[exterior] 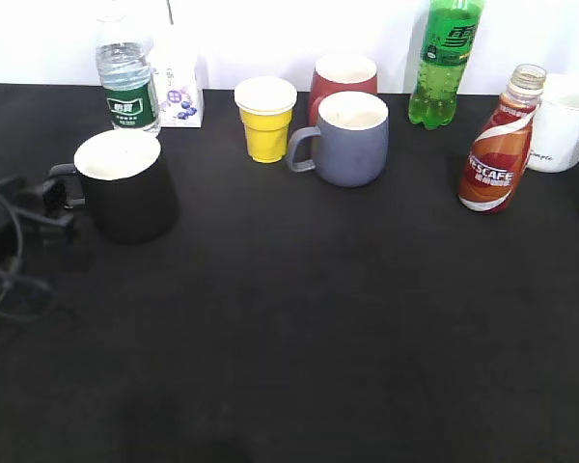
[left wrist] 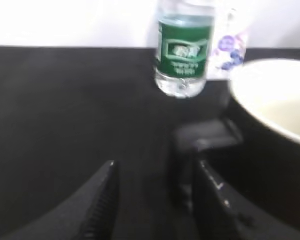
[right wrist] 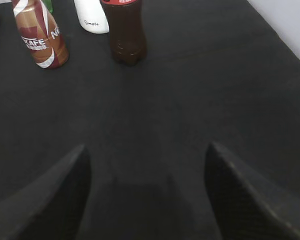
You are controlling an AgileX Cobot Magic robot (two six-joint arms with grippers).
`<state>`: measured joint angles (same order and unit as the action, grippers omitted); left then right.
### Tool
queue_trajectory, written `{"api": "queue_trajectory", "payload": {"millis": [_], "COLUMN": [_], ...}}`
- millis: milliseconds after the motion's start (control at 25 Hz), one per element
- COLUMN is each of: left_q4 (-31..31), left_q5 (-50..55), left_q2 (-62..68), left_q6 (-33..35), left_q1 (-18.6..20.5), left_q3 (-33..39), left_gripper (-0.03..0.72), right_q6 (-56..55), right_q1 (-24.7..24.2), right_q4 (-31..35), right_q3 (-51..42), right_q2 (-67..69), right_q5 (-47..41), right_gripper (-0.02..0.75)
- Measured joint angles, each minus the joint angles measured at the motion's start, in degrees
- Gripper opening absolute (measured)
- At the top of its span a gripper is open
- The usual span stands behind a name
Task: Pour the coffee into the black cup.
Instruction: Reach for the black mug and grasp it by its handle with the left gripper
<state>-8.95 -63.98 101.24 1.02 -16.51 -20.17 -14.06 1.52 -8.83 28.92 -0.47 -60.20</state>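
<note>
The black cup (exterior: 130, 193) stands at the left of the table, white inside, with its handle (exterior: 63, 177) pointing left. My left gripper (exterior: 50, 204) is right at that handle. In the left wrist view the left gripper (left wrist: 157, 172) is open, and the cup's handle (left wrist: 202, 137) lies just inside the right finger, beside the cup (left wrist: 270, 165). The coffee bottle (exterior: 497, 145) stands uncapped at the right. In the right wrist view the coffee bottle (right wrist: 40, 37) is far ahead to the left of my open, empty right gripper (right wrist: 147, 150). The right gripper is outside the exterior view.
A water bottle (exterior: 127, 77) and a small carton (exterior: 181, 92) stand behind the black cup. A yellow cup (exterior: 266, 121), blue-grey mug (exterior: 349, 140), dark red mug (exterior: 343, 72), green soda bottle (exterior: 446, 63) and white mug (exterior: 565, 121) line the back. A cola bottle (right wrist: 126, 35) stands near the coffee.
</note>
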Motion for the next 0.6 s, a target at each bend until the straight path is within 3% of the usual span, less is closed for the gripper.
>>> {"api": "queue_trajectory", "payload": {"millis": [320, 440, 520, 600], "left_q4": [1.22, 2.36, 6.22, 11.83], "left_q5": [-0.34, -0.66, -2.62, -5.46], "left_q2": [5.60, 7.80, 11.50, 15.30], "left_q6": [0.00, 0.00, -0.06, -0.06], "left_q1": [0.32, 3.58, 5.75, 6.24], "left_q3": [-4.58, -7.32, -10.37, -14.21], "left_gripper": [0.363, 0.361, 0.320, 0.219], "right_q6": [0.00, 0.00, 0.00, 0.00], "right_q1": [0.00, 0.00, 0.00, 0.00], "right_q4": [0.00, 0.00, 0.00, 0.00], "right_q3": [0.00, 0.00, 0.00, 0.00], "right_q2": [0.00, 0.00, 0.00, 0.00], "right_q5": [0.00, 0.00, 0.00, 0.00], "right_gripper": [0.554, 0.554, 0.554, 0.554]}}
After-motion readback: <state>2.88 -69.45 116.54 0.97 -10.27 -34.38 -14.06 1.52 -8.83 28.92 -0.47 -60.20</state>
